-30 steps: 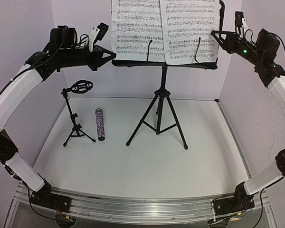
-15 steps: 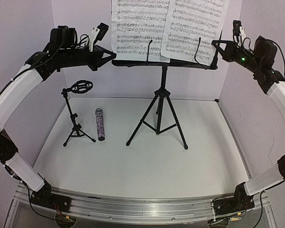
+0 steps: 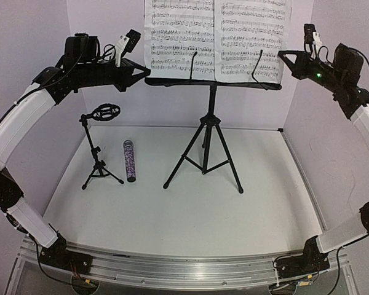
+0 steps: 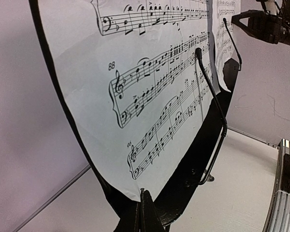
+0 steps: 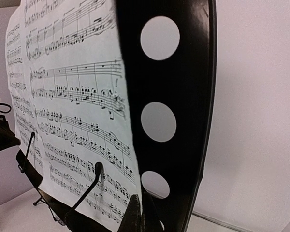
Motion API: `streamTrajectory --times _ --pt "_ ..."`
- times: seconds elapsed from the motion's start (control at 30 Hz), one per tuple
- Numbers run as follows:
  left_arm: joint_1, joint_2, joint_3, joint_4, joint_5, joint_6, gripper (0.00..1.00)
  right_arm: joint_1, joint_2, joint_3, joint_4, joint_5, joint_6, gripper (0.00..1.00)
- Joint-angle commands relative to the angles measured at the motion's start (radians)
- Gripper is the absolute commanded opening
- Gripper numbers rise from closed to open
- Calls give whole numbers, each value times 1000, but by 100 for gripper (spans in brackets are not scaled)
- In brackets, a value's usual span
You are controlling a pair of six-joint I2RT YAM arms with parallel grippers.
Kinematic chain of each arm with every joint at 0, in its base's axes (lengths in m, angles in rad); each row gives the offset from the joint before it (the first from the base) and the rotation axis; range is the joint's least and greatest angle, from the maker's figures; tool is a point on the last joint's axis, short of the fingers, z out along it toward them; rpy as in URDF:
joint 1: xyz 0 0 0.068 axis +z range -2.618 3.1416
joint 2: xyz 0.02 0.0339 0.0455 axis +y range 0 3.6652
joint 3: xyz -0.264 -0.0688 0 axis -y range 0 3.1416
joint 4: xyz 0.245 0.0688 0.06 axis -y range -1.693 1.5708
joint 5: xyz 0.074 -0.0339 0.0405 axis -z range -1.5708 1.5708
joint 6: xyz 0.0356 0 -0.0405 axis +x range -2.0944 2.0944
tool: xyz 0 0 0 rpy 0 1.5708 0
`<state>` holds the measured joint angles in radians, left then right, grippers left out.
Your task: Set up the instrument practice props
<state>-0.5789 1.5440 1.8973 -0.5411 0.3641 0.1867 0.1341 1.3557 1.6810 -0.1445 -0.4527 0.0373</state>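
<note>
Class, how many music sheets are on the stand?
2. The left sheet and the right sheet lean side by side on the stand. Others could hide behind them.

Music sheet against perforated desk

Each arm is built from long white-shelled links joined by black joint housings, and the left arm and right arm are made alike. Black cables are looped over the upper joints and trail from the black bases, which are bolted to a ribbed aluminium rail. The left gripper and right gripper are black and triangular, each topped by a small black camera module. A green light is seen on the right wrist.
</note>
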Motion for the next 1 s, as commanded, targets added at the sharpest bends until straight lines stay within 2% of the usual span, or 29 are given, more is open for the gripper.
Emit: streamTrajectory --times 0.0,0.5,0.97 --pt "5 -12 3 14 1 13 0 -6 6 85 -62 -19 -68 0" --pt "5 -34 -47 18 15 -7 0 -6 -10 51 -86 3 -75 0" --pt "5 -14 2 35 -1 17 0 -11 5 104 -95 21 -114 0"
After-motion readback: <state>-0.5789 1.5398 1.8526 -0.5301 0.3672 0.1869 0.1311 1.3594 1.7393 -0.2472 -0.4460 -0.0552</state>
